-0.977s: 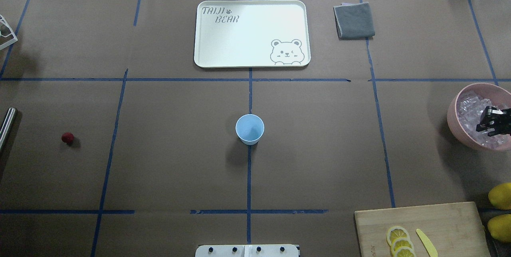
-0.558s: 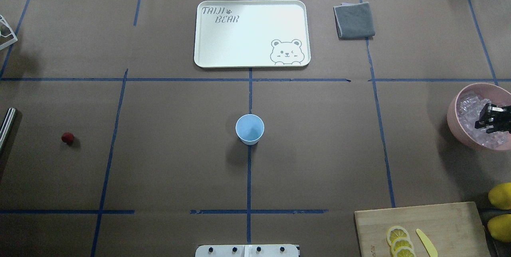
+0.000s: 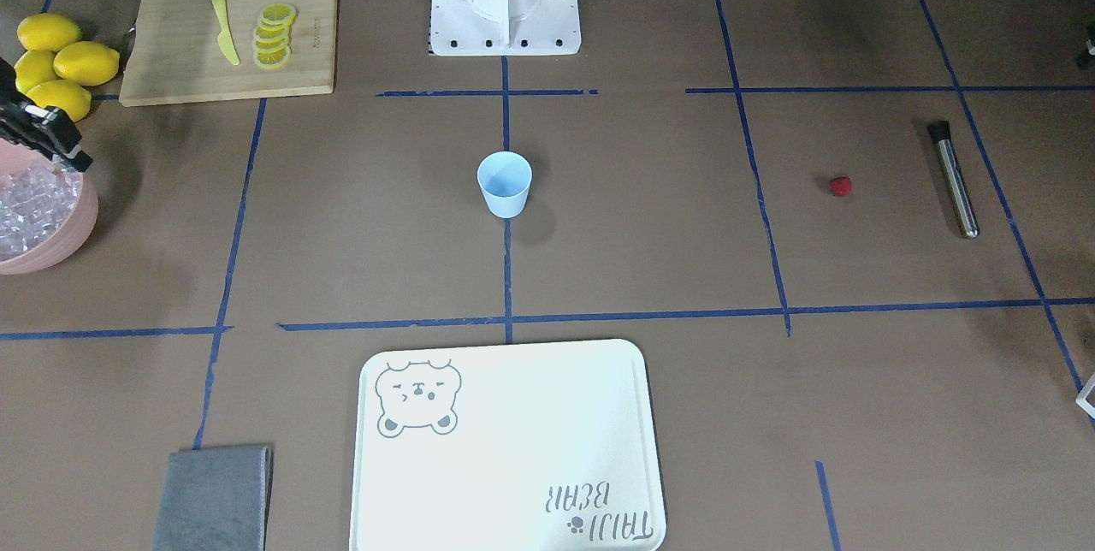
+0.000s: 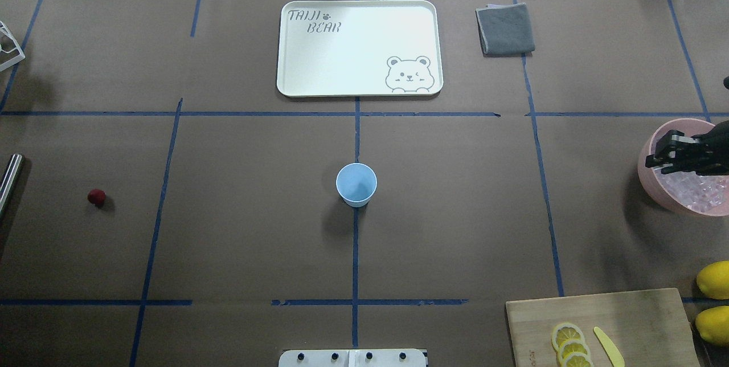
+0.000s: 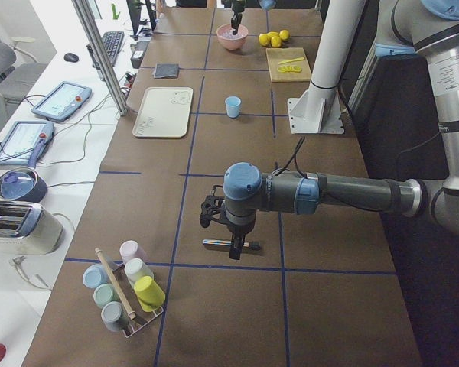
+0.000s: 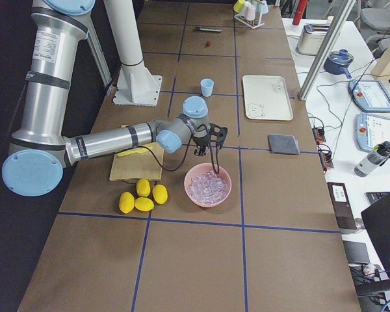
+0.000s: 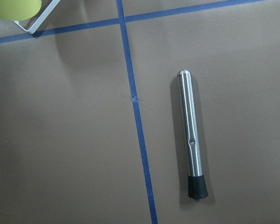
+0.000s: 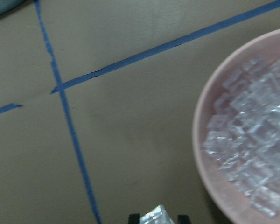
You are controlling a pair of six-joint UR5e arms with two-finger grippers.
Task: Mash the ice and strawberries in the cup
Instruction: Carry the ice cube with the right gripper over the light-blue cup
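Note:
The light-blue cup [image 4: 356,183] stands upright at the table's middle. The red strawberry [image 4: 96,196] lies far left, but on the right in the front view [image 3: 841,186]. The ice [image 4: 703,193] fills the pink bowl [image 4: 646,176] at the right edge. My right gripper [image 4: 660,156] hangs over the bowl's left rim, shut on one ice cube [image 8: 156,215] between its fingertips. My left gripper [image 5: 231,243] hovers above a steel muddler [image 7: 191,135] at the table's left end. I cannot tell whether it is open or shut.
A white bear tray [image 4: 359,48] and a grey cloth [image 4: 505,29] lie at the far side. A cutting board [image 4: 626,321] with lemon slices [image 4: 569,344] and a yellow knife [image 4: 608,346] sits near right, with lemons [image 4: 715,280] beside it. A rack of cups [image 5: 126,294] stands far left.
My right gripper has lifted out of the ice and shifted left and toward the far side, to the bowl's left rim. Cup and strawberry have not moved.

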